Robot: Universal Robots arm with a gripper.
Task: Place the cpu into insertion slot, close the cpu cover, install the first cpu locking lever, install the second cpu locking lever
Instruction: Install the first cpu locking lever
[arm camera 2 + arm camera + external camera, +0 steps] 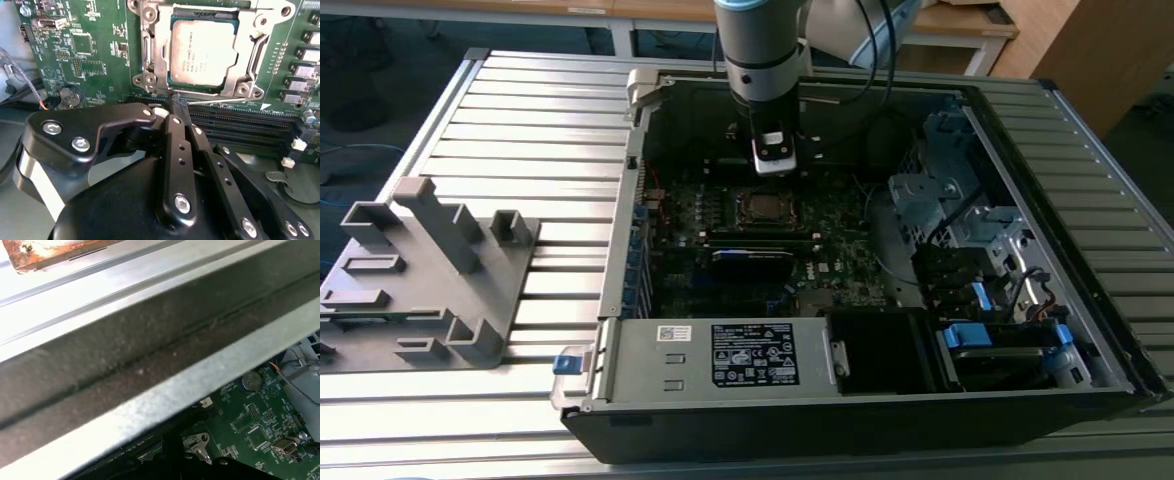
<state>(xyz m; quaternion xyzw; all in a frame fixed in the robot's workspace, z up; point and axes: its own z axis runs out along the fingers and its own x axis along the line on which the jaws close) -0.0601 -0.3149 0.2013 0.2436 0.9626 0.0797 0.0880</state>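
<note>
Though near jaws, cpu [202, 52] apart.

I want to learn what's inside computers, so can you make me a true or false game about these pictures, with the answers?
1. The cpu lies inside the window of the cpu cover. True.
2. The cpu cover stands wide open. False: it lies flat around the cpu.
3. The pincer is carrying the cpu. False: its shut tips sit beside the socket, at a thin lever.
4. The computer case lies on a ribbed metal table. True.
5. The grey fixture is on the exterior view's right of the case. False: it is on the left.
</note>
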